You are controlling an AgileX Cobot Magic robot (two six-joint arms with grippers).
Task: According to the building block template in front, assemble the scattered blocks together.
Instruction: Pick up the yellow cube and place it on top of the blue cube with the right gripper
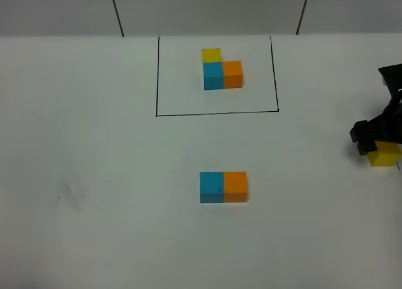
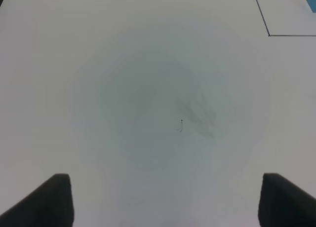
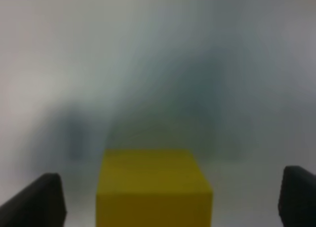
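Note:
The building block template (image 1: 218,70) is a yellow, sky-blue and orange L inside a black drawn rectangle at the far middle of the table. Of the scattered blocks, the sky-blue cube (image 1: 211,186) and the orange cube (image 1: 235,186) sit side by side, touching, at the table's centre. The yellow cube (image 1: 384,154) sits at the far right edge. My right gripper (image 1: 375,143) is over it, open, and in the right wrist view (image 3: 168,207) the yellow cube (image 3: 154,187) lies between the wide-apart fingers. My left gripper (image 2: 163,202) is open and empty over bare table; it is out of the high view.
The white table (image 1: 94,176) bears a faint grey smudge (image 1: 69,198) at the left, which also shows in the left wrist view (image 2: 192,118). A corner of the template's black frame (image 2: 269,34) shows in the left wrist view.

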